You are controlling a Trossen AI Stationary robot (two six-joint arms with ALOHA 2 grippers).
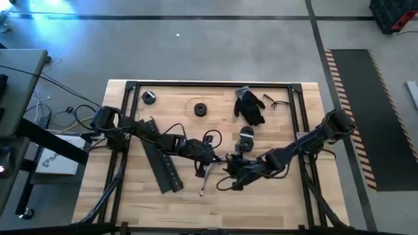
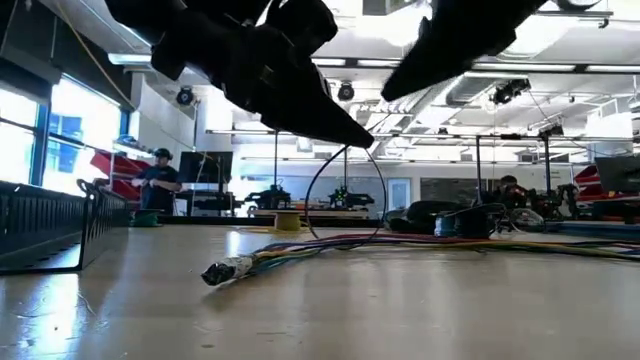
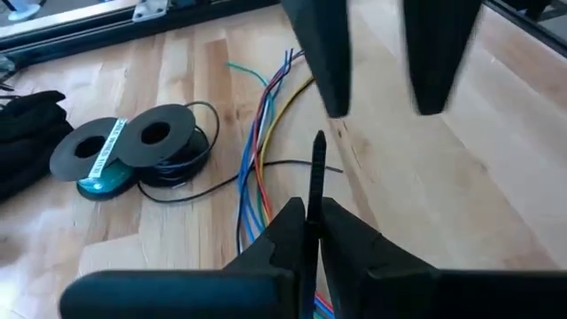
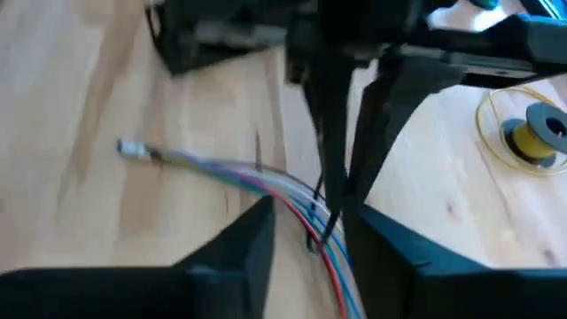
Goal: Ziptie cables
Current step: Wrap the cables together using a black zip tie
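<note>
- Nearest the low cam: taped end of the cables (image 2: pixel 228 270), lying flat on the wooden table (image 1: pixel 274 202). Bundle ran back across the table centre, between both grippers; coloured strands (blue, red, yellow, green) fanned out past the left wrist cam (image 3: pixel 261 133).
- Black zip tie (image 3: pixel 317 182) stood up from the left gripper (image 3: pixel 310 232), fingers pinched tight on it, directly over the bundle. In low view its strap arced as a thin loop (image 2: pixel 345 190) down to the cables.
- Right gripper (image 4: pixel 308 235) sat just across the bundle from the left, fingers a narrow gap apart, straddling the cables; the tie strap ran down between them. Couldn't tell if they touched it.
- Step, by my read: looping tie round bundle, tail not yet cinched.
- Next needs: right to catch the tail, feed into head, pull snug w/o dragging the bundle.
- Further out: four wire spools (image 3: pixel 133 146), black glove (image 1: pixel 250 104), black slotted duct (image 1: pixel 160 160).
</note>
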